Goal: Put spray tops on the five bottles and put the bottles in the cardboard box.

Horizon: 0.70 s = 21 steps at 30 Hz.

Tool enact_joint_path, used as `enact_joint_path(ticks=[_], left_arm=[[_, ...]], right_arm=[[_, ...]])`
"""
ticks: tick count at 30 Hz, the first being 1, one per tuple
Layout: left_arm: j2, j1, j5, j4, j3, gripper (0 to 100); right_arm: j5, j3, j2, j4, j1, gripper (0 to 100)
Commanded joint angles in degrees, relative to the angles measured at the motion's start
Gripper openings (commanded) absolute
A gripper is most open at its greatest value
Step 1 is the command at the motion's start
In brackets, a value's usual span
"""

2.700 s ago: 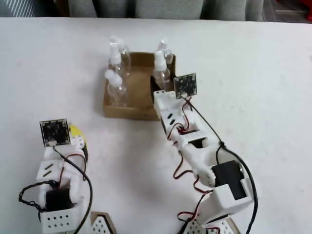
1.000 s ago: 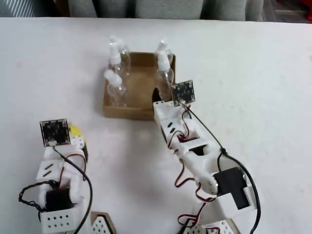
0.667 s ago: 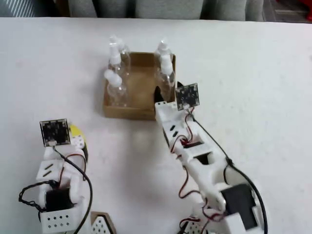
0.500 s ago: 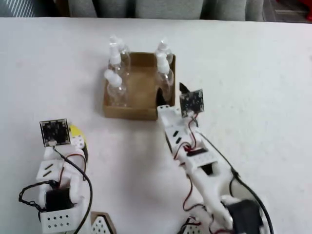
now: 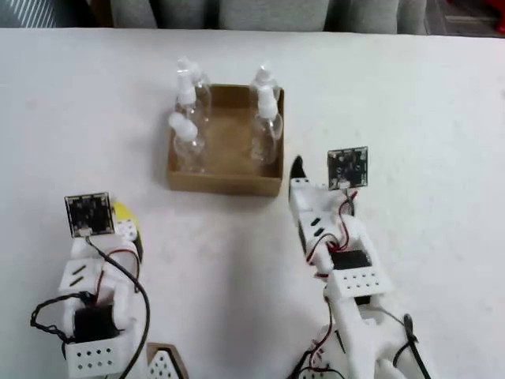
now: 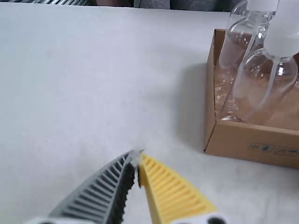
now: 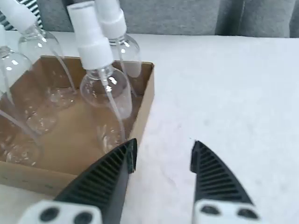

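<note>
**A:** How does the right gripper stand?

**B:** The right gripper [image 7: 163, 145] is spread wide and holds nothing. Its fingers [image 7: 112, 170] are two black wedges, ribbed along the inner faces and narrowing to blunt tips. In the high view it sits right of centre, just beside the lower right corner of the cardboard box [image 5: 225, 184] and apart from it.

**A:** And the other one?

**B:** The left gripper [image 6: 138, 159] has its tips pressed together with nothing between them. One finger is grey and one yellow, both with the same ridged plastic. It rests at the lower left of the high view, well apart from the box.

**A:** Where are the bottles?

**B:** The bottles [image 5: 265, 136] stand upright inside the box, along its left and right walls. I can count four clearly, but not with certainty more. They are clear, round-shouldered plastic, each with a thin dip tube inside. The white spray tops [image 7: 91, 32] are on, cylindrical with a blocky head.

**A:** The box itself?

**B:** It is shallow, brown and open-topped, with flat walls, in the upper middle of the high view.

**A:** And beyond that?

**B:** There is a matte white table [image 5: 410, 103]. The arm shells are white moulded plastic, with red and black wires [image 5: 325, 243] looping over them.
</note>
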Motion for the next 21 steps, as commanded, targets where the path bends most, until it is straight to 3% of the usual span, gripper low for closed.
enact_joint_path(ticks=[1, 3, 9, 15, 21], left_arm=[[-0.22, 1.10, -0.70, -0.44, -0.18, 2], [-0.22, 1.10, -0.70, -0.44, -0.18, 2], [-0.22, 1.19, -0.62, -0.44, -0.18, 2], [-0.22, 3.74, -0.62, 1.23, -0.18, 2], [-0.22, 3.91, -0.70, 1.49, -0.18, 2]], right_arm=[[0.18, -0.26, -2.33, 1.36, 3.30, 0.6], [0.18, 0.18, -2.33, 1.36, 5.32, 3.9], [0.18, 3.43, -5.49, 1.36, 9.54, 1.6], [0.18, 9.49, -15.08, 1.45, 9.71, 1.5], [0.18, 10.99, -24.75, 12.09, 9.98, 1.5]])
